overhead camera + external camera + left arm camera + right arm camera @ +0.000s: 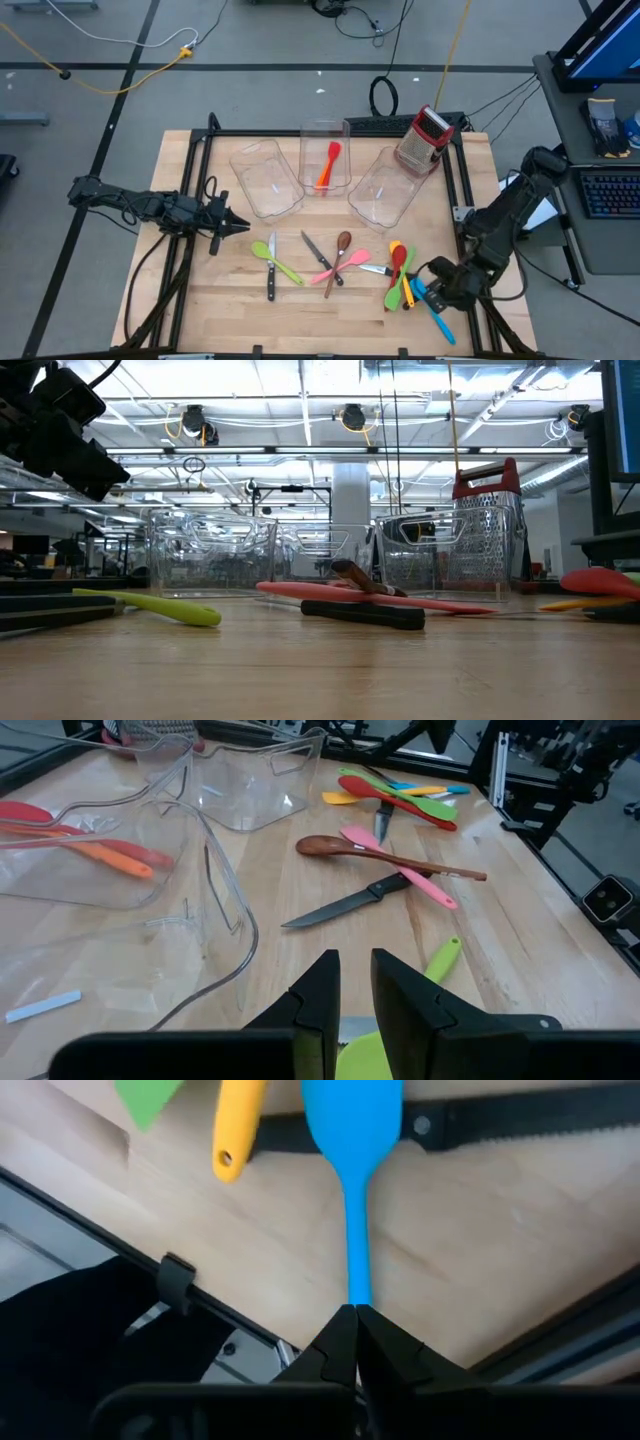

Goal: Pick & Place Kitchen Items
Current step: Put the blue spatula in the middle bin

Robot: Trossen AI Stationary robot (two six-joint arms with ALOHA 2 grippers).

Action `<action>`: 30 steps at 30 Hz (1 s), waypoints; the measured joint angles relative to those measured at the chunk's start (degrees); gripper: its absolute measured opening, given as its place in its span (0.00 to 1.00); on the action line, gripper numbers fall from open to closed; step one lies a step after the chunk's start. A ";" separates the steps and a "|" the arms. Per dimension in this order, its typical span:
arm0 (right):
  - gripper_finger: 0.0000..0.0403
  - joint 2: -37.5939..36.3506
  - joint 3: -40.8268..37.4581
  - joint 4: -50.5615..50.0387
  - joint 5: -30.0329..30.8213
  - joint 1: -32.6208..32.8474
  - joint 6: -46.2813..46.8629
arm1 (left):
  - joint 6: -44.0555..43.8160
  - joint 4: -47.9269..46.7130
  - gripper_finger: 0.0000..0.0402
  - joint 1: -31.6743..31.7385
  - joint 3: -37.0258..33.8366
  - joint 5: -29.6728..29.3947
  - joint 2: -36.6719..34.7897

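The kitchen items lie on the wooden table. A green spatula (283, 268) and a knife (271, 280) are just ahead of my left gripper (238, 226), whose fingers stand a little apart with nothing between them (355, 982). A second knife (318, 254), a pink spatula (338, 265) and a brown spoon (338, 255) cross at the middle. Red, orange, green and yellow utensils (398, 275) lie at the right. My right gripper (355, 1328) is shut, its tips over the handle of the blue spatula (352, 1140). My right gripper's shut fingertips stand over the middle of the blue spatula's handle (357, 1295), which lies flat on the table. Whether they touch it, I cannot tell.
Three clear bins (268, 178) (340, 185) (385, 188) stand at the far side. The middle one holds an orange and a red utensil (328, 165). A red-topped grater (425, 140) stands at the far right. The table's black rail (200, 1295) runs close by my right gripper.
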 joint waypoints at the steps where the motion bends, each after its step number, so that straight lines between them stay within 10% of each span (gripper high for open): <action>1: 0.01 0.00 0.00 -0.03 -0.01 0.35 0.68 | 0.00 0.00 0.16 0.00 0.00 -0.02 0.00; 12: 0.06 0.00 0.00 -0.93 1.67 3.02 3.89 | -0.04 0.00 0.16 0.00 0.00 0.02 0.00; 30: 0.57 0.00 -5.53 6.29 1.64 3.01 4.47 | -0.06 0.00 0.16 -0.02 0.00 0.04 0.00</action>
